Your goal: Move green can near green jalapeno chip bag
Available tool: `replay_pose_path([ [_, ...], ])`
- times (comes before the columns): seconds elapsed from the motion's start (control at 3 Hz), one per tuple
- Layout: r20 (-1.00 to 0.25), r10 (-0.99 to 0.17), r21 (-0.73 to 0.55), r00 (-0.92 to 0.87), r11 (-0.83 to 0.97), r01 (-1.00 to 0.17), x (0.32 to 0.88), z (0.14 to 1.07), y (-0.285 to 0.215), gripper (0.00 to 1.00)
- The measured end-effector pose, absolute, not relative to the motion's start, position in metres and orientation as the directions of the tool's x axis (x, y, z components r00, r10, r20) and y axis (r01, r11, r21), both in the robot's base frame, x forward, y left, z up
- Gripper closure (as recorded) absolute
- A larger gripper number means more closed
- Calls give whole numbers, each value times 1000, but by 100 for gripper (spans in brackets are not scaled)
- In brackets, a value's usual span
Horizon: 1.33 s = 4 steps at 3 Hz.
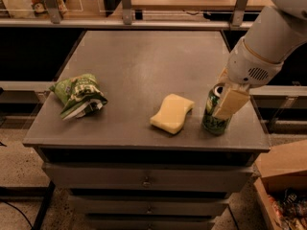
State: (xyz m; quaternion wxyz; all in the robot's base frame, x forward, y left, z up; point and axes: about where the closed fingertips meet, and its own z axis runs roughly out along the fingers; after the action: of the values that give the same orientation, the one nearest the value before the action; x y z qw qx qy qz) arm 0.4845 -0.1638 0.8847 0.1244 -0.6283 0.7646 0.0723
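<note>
Room: dim workspace with a speckled floor (19,176), a metal rail with upright posts (144,20) behind the table, and wooden counters beyond it.

Table (144,61): grey, flat, matte top. Mounted on a cabinet with stacked drawers (144,178) below the front edge.

Robot arm (268,42): white, bulky, entering from the upper right corner and reaching down to the table's right front area.

Cardboard box (283,166): brown, on the floor at lower right, just beside the cabinet, with colourful packets inside.

Green jalapeno chip bag (79,95): crumpled, lying flat near the left edge of the top. Whitish torn edge toward the front. Long axis running roughly from back left to front right.

Sponge (172,113): pale yellow, wavy outline, flat near the front edge, between bag and can, just beside the can but apart from it.

Green can (213,121): standing on the right front part of the top, well apart from the chip bag. Upright or very nearly so, long axis vertical, silver top up, base on the table.

Gripper (225,99): cream-coloured, low over the can, overlapping its upper right side from the front. Can directly at the jaws. Whether clamped on the can or standing free of it: cannot tell.
</note>
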Motion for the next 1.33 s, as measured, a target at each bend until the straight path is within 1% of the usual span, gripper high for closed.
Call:
replay_pose_path([
  [0.33, -286, -942, -48, -178, 200, -979, 486, 885, -162, 100],
  [0.67, -286, -941, -51, -181, 203, -978, 507, 898, -152, 100],
  [1.0, -261, -950, -46, -169, 187, -981, 541, 928, -131, 100],
  [1.33, -287, -950, -104, -125, 160, -982, 580, 968, -98, 100],
])
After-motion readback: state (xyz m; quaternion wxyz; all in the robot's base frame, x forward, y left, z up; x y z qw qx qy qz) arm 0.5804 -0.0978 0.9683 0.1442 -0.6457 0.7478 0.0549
